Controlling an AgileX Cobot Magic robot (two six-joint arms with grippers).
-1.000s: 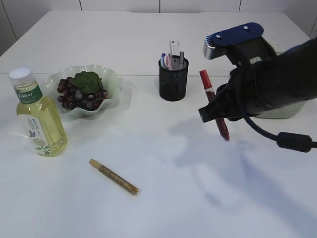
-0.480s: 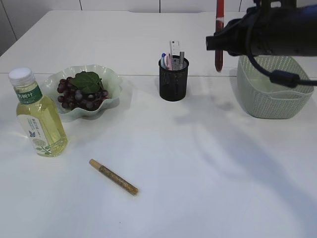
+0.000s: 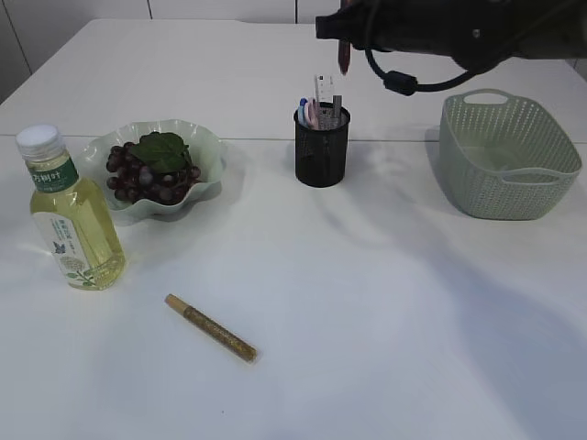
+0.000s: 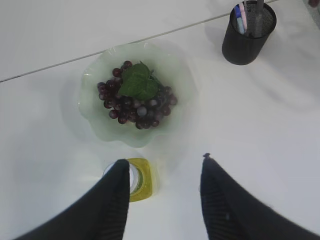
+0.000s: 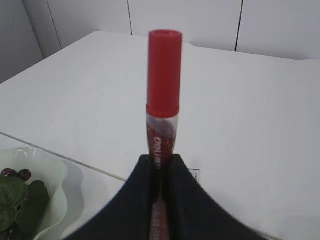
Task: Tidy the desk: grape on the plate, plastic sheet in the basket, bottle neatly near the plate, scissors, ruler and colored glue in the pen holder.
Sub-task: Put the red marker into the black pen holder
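Right hand (image 5: pixel 160 172) clamps red glue stick (image 5: pixel 162 105) above pen holder (image 3: pixel 321 147) at far middle, left hand (image 4: pixel 162 175) half open and empty over bottle (image 3: pixel 69 215); grape (image 3: pixel 151 174) on plate (image 3: pixel 206 147), gold glue stick (image 3: pixel 211 327) left on near surface (image 3: pixel 385 312).

Stretched across nearly the whole frame: white tabletop (image 3: pixel 367 348), seam line crossing its upper half. Behind it, along the top edge, pale panelled wall (image 3: pixel 220 9) under soft, even light.

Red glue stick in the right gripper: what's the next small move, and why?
Probably lower it straight down. The right gripper holds the red glue stick upright, its tip above the pen holder rather than in it.
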